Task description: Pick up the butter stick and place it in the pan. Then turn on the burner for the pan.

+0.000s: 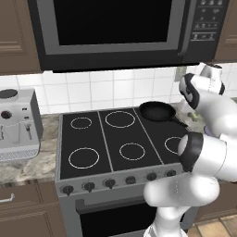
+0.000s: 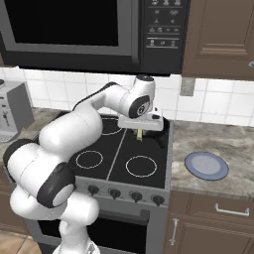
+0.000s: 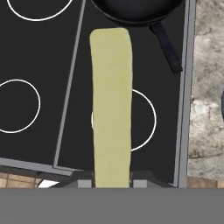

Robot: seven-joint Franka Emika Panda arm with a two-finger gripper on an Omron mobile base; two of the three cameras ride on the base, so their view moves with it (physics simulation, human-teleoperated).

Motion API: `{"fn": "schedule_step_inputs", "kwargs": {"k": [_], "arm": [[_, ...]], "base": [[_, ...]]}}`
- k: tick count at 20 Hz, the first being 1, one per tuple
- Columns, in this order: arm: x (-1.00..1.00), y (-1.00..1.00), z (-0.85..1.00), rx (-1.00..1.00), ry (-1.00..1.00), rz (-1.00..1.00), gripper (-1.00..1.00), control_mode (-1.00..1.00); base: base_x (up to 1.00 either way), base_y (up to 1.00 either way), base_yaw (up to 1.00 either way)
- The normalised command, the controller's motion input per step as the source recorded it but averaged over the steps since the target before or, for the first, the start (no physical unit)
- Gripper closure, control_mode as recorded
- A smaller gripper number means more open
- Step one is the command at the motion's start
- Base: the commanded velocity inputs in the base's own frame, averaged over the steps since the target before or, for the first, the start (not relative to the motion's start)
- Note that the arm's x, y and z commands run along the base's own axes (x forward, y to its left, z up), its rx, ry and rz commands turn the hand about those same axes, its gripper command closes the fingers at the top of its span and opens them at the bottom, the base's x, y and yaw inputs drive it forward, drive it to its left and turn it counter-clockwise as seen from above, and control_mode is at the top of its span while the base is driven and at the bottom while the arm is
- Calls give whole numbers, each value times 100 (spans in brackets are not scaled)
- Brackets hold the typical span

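Observation:
The pale yellow butter stick point(image 3: 111, 105) sticks out roughly level from my gripper point(image 3: 112, 183), which is shut on its near end, above the right side of the stove. In the right base view the butter stick point(image 2: 140, 133) pokes out below the hand point(image 2: 141, 122). The black pan point(image 1: 157, 110) sits on the back right burner with its handle point(image 1: 178, 121) pointing to the front right. In the hand view the pan point(image 3: 135, 9) lies just beyond the butter's tip, its handle point(image 3: 166, 48) to the right. The stick is over the front right burner ring point(image 3: 142, 120), short of the pan.
The black cooktop point(image 1: 115, 139) has a row of knobs point(image 1: 109, 183) along its front. A microwave point(image 1: 120, 28) hangs overhead. A coffee machine point(image 1: 16, 125) stands on the left counter. A blue-grey plate point(image 2: 206, 164) lies on the stone counter right of the stove.

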Motion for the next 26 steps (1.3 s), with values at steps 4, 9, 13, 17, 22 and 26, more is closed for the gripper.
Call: {"fn": "schedule_step_inputs", "kwargs": {"k": [4,9,13,17,22,26], "arm": [[46,5,0,0,0,0,100,-100],[30,8,0,0,0,0,100,-100],[14,2,-7,0,-1,0,100,-100],[13,12,-16,0,-1,-1,100,-100],[15,7,-26,0,-4,0,100,-100],[25,0,-28,0,-6,0,100,-100]], "base": [[0,0,0],[0,0,0],[0,0,0],[0,0,0],[0,0,0],[0,0,0]]}}
